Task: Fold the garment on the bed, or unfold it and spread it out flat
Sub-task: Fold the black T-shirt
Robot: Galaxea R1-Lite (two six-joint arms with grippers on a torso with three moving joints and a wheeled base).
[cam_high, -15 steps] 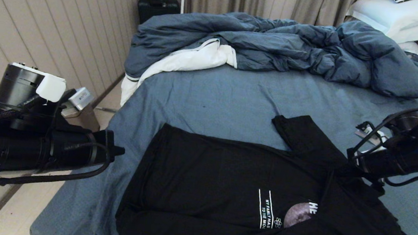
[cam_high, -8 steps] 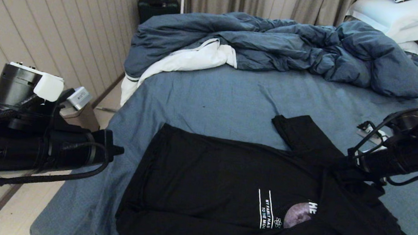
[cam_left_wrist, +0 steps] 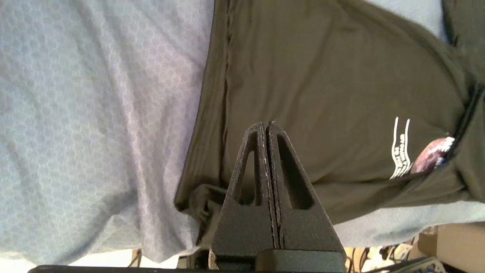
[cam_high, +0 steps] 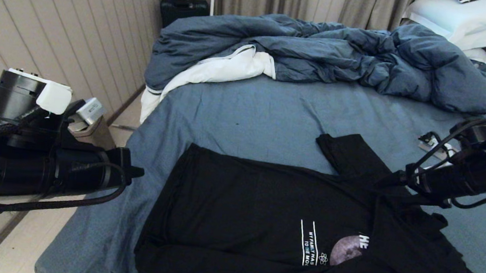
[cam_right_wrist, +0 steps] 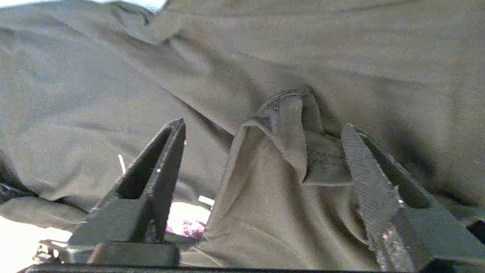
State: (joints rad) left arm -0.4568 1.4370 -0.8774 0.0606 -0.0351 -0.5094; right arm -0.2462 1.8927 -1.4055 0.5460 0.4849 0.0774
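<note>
Beige wall panels and curtains are framing the head view, where the bed (cam_high: pixel 262 112) is filling most of the frame, its dark-blue duvet (cam_high: pixel 320 55) bunched along the top and white pillows (cam_high: pixel 460 19) at upper right. The black T-shirt (cam_high: pixel 263 208) is lying across the lower centre, one side folded over its moon print, a sleeve pointing up toward the middle. At left, the left end effector (cam_high: pixel 136 172) is hovering off the bed edge. At right, the right end effector (cam_high: pixel 391 181) is resting at the sleeve seam, having released the cloth it was pinching a second ago; that fold now looks placed.

Moving to the left wrist view, the left end effector (cam_left_wrist: pixel 267 127) is showing its fingers pressed together, holding nothing above the shirt's hem.

Moving to the right wrist view, the right end effector (cam_right_wrist: pixel 265 131) is standing wide apart, a loose ridge of shirt fabric (cam_right_wrist: pixel 295 125) sitting between the fingers, ungripped.
</note>
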